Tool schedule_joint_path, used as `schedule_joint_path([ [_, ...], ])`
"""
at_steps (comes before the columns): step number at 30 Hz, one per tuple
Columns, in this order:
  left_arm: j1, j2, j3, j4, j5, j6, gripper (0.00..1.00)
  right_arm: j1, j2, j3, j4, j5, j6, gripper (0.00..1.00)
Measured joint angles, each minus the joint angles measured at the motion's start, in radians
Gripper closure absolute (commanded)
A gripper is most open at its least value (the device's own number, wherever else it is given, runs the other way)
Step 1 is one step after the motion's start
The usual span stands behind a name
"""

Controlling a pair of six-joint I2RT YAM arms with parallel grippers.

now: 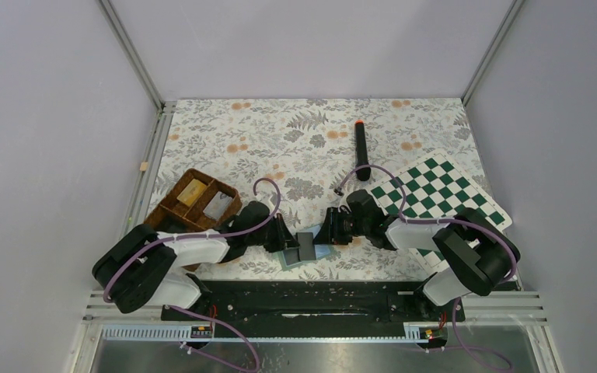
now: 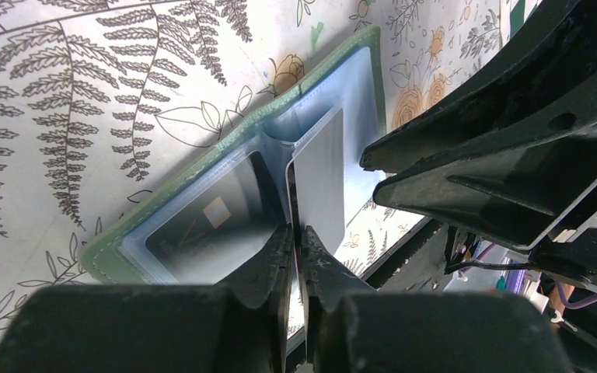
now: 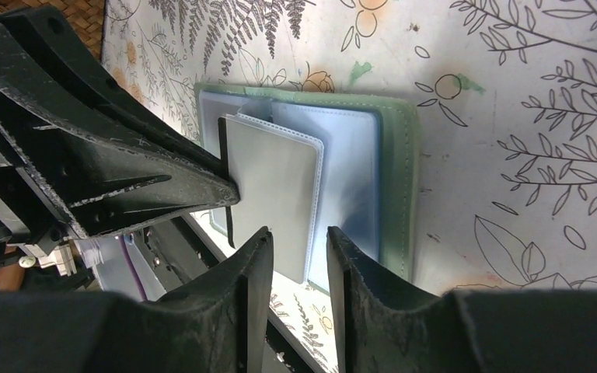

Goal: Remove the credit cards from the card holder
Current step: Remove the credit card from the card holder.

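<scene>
The green card holder [image 1: 305,255] lies open near the table's front edge, between both grippers. In the left wrist view the card holder [image 2: 202,167] has a dark credit card [image 2: 206,225] with a gold chip in its left sleeve. A middle leaf with a silvery-grey card [image 2: 320,183] stands up. My left gripper [image 2: 297,237] is shut on the thin dark card edge at that leaf. In the right wrist view my right gripper [image 3: 291,241] is open just in front of the grey card [image 3: 276,183], not touching it. The card holder [image 3: 396,179] lies behind it.
A brown wicker tray [image 1: 172,208] at the left holds a yellowish block [image 1: 193,191] and a flat grey piece [image 1: 216,206]. A green chessboard [image 1: 435,190] lies at the right. A black marker with a red tip [image 1: 361,148] lies behind.
</scene>
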Motion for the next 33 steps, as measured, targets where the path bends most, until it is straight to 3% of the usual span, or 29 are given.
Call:
schedule_joint_path([
  [4, 0.000, 0.000, -0.008, 0.006, 0.003, 0.000, 0.87, 0.000, 0.003, 0.000, 0.000, 0.002, 0.000, 0.62],
  [9, 0.003, -0.035, -0.024, 0.000, 0.000, 0.004, 1.00, 0.000, 0.011, 0.000, 0.000, 0.004, 0.000, 0.63],
  [17, 0.009, -0.044, -0.063, 0.068, 0.014, 0.001, 0.99, 0.000, 0.018, 0.000, 0.011, 0.004, 0.001, 0.64],
  [22, 0.009, -0.029, -0.066, 0.084, 0.014, -0.011, 0.75, 0.000, 0.023, 0.000, 0.024, 0.004, 0.004, 0.64],
  [28, 0.009, -0.029, -0.095, 0.148, 0.009, -0.043, 0.63, 0.000, 0.031, 0.000, 0.034, 0.005, 0.008, 0.66],
  [33, 0.009, -0.020, -0.111, 0.206, 0.006, -0.070, 0.67, 0.000, 0.035, -0.004, 0.049, 0.007, 0.016, 0.66],
])
